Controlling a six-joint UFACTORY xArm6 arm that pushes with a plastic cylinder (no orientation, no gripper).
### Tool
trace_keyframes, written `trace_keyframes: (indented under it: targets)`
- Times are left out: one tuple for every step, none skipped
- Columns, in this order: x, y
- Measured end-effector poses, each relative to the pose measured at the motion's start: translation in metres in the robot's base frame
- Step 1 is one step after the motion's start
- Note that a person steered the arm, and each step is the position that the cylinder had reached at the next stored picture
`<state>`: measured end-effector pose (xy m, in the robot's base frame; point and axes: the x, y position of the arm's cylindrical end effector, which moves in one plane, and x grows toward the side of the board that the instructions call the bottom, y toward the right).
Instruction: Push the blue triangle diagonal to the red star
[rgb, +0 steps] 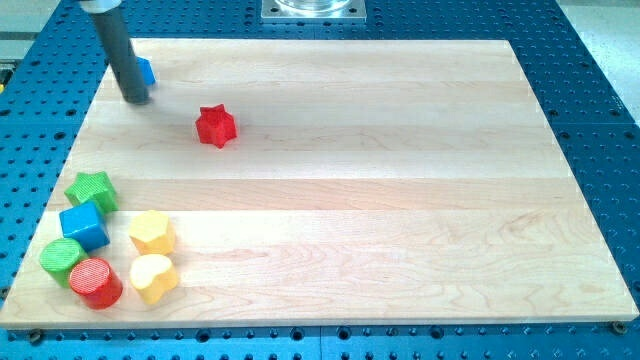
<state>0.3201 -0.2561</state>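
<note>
I am looking down at a pale wooden board (400, 200) that lies on a blue perforated table (600, 80). My arm carries no fingers to open or close, only a straight dark grey rod, and my tip (136, 99) rests on the board near the view's top left corner. The small blue triangle block (146, 71) sits just behind my tip, toward the view's top and a little to the right, mostly hidden by the rod; I cannot tell whether they touch. The red star-shaped block (215, 126) lies to the right of my tip and slightly lower, apart from both the tip and the blue triangle. Well below my tip, at the view's bottom left, a cluster of blocks sits close together: a green star (92, 190), a blue cube (84, 226), a green cylinder (62, 259), a red cylinder (95, 282), a yellow hexagon (152, 232) and a yellow heart-like block (153, 277).
</note>
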Motion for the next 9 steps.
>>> trace_keyframes:
  targets:
    - [-0.041, -0.013]
    - [-0.072, 0.003]
    - [-0.047, -0.009]
    - [-0.028, 0.04]
    - [-0.027, 0.049]
    - [-0.025, 0.049]
    - [0.014, 0.043]
    - [0.053, 0.041]
    - [0.073, 0.051]
